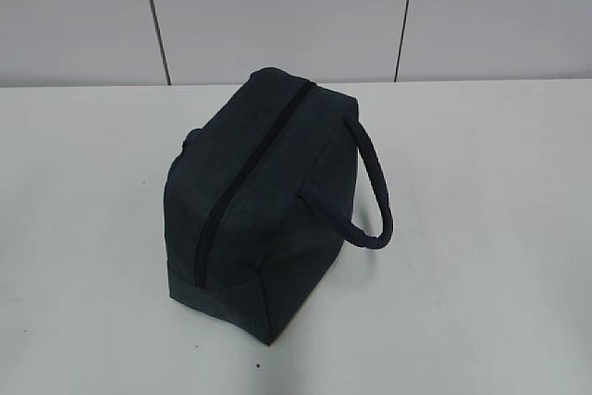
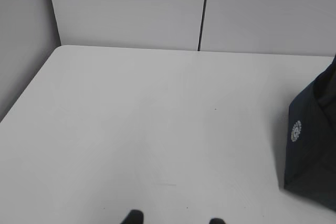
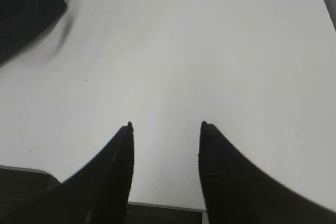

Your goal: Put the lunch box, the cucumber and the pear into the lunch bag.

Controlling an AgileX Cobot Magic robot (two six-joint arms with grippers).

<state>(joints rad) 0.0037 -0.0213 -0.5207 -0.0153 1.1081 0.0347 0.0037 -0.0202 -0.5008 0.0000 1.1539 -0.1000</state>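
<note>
The dark navy lunch bag (image 1: 259, 201) stands in the middle of the white table, its black top zipper (image 1: 248, 182) shut along its whole length and one loop handle (image 1: 375, 196) hanging to the right. The lunch box, the cucumber and the pear are out of view. Neither gripper shows in the exterior view. My left gripper (image 2: 176, 219) is open over bare table, with the lunch bag (image 2: 315, 145) off to its right. My right gripper (image 3: 166, 125) is open with nothing between its fingers, and a corner of the lunch bag (image 3: 26, 14) lies far up to its left.
The white table (image 1: 481, 228) runs back to a grey panelled wall (image 1: 277, 6). In the right wrist view the table's near edge (image 3: 163, 205) lies just under the fingers. A second wall (image 2: 21, 51) borders the table's left side.
</note>
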